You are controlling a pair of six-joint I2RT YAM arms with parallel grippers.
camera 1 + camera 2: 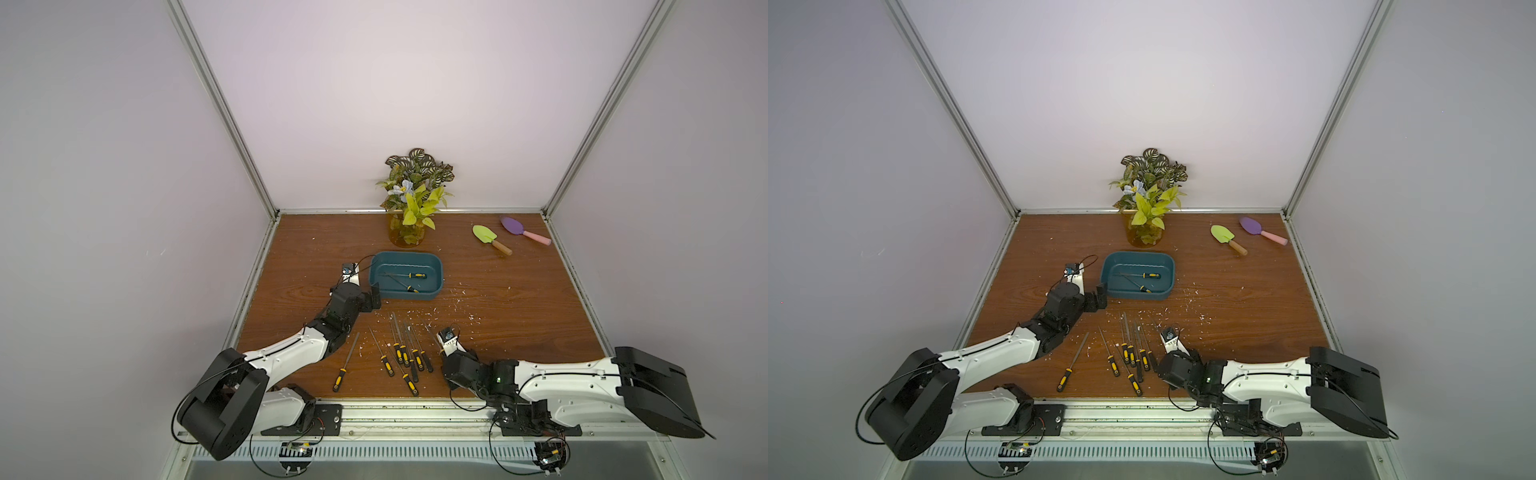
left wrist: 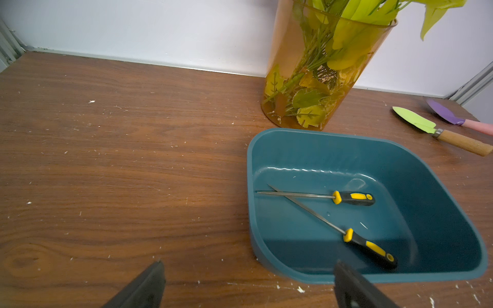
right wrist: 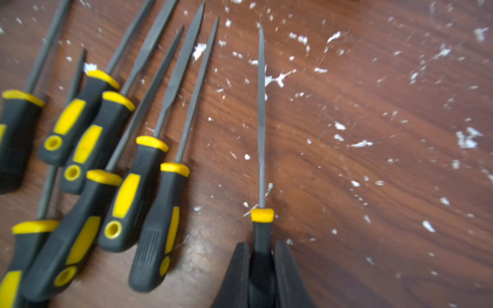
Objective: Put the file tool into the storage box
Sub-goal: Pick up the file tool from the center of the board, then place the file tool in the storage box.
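Right gripper (image 3: pixel 262 248) low over table (image 3: pixel 373 160), clamped on file (image 3: pixel 261 120) handle, left gripper (image 2: pixel 249 264) apart beside storage box (image 2: pixel 333 132)

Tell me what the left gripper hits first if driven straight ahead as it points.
Probably the storage box: its near corner lies just ahead of the open left gripper, in line with one finger. Height is unclear; it might clear the rim.

The fingers of the right gripper (image 3: pixel 262 246) are matt black plastic; between them sits a slim file (image 3: pixel 261 120) with a dull grey metal blade and a matt black-and-yellow plastic handle. Under them the brown wood-grain table (image 3: pixel 373 186) has a low sheen, littered with white flakes (image 3: pixel 466 138). Ahead of the fingers of the left gripper (image 2: pixel 249 264), the dark teal plastic tub (image 2: pixel 400 170) gleams smooth.
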